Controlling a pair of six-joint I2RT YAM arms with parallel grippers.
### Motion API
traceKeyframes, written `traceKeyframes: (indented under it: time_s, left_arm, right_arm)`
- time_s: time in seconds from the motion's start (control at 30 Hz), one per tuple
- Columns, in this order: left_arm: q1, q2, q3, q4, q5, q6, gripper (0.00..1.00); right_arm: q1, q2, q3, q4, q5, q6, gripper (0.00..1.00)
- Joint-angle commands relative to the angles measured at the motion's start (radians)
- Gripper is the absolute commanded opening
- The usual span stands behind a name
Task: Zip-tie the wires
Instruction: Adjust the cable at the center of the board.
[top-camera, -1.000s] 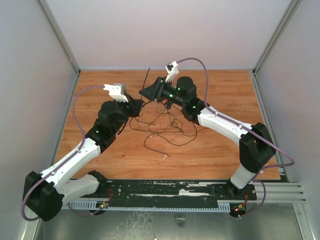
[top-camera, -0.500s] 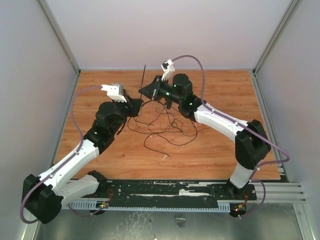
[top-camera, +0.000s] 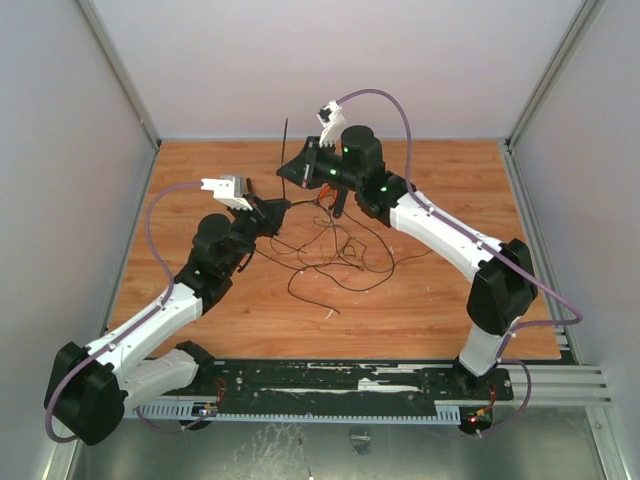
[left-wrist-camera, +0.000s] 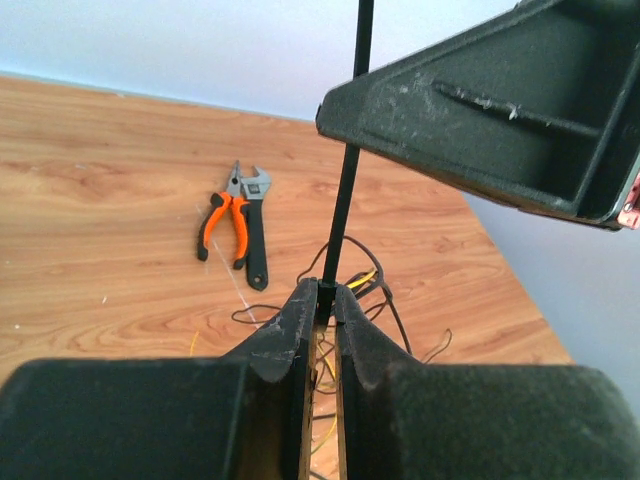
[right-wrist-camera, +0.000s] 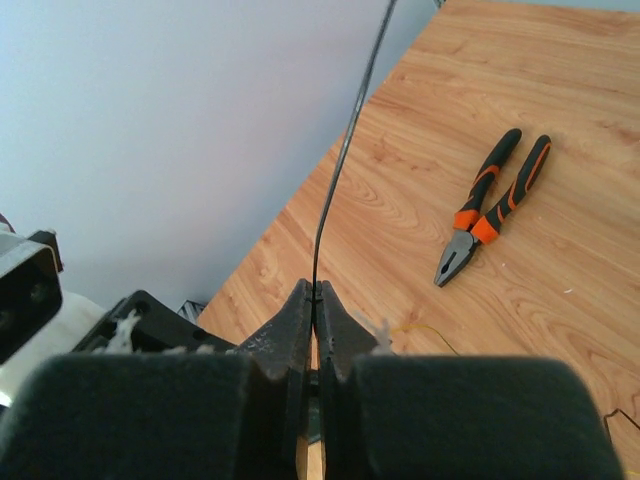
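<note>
The wires (top-camera: 335, 252) lie in loose black-brown loops on the wooden table between the arms; some loops show past the left jaws in the left wrist view (left-wrist-camera: 385, 290). The zip tie (top-camera: 283, 150) is a thin black strip standing nearly upright. My left gripper (top-camera: 277, 212) is shut on its lower end (left-wrist-camera: 326, 292). My right gripper (top-camera: 292, 176) sits just above the left one and is shut on the strip (right-wrist-camera: 318, 292), whose free length (right-wrist-camera: 345, 150) rises past the jaws. The right gripper (left-wrist-camera: 480, 110) fills the upper right of the left wrist view.
Orange-handled pliers (right-wrist-camera: 495, 205) lie on the table beyond the grippers; in the left wrist view they (left-wrist-camera: 220, 222) lie beside a black adjustable wrench (left-wrist-camera: 256, 235). A thin yellow wire (left-wrist-camera: 362, 280) runs among the loops. Grey walls enclose the table on three sides.
The right gripper has moved up and back along the zip tie, and the strip has swung from tilted to nearly upright. The left gripper shifted slightly and kept its hold.
</note>
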Motion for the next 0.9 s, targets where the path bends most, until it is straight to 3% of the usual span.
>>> traceKeyframes:
  time_s: [0.0, 0.4, 0.5, 0.87]
  left_arm:
    - [-0.003, 0.033, -0.067, -0.046, 0.033, -0.022, 0.00]
    - [-0.004, 0.031, -0.023, -0.071, -0.058, 0.048, 0.00]
    - [-0.005, 0.040, 0.023, -0.085, -0.056, 0.063, 0.13]
    - [-0.005, 0.053, 0.089, -0.049, -0.042, 0.082, 0.36]
  right_arm:
    - [-0.022, 0.001, 0.077, 0.081, 0.026, -0.005, 0.00]
    - [-0.022, -0.021, -0.002, 0.064, -0.025, -0.028, 0.00]
    - [-0.018, -0.034, -0.045, 0.072, -0.055, -0.017, 0.00]
    - [-0.009, -0.070, -0.073, 0.054, -0.058, -0.017, 0.00]
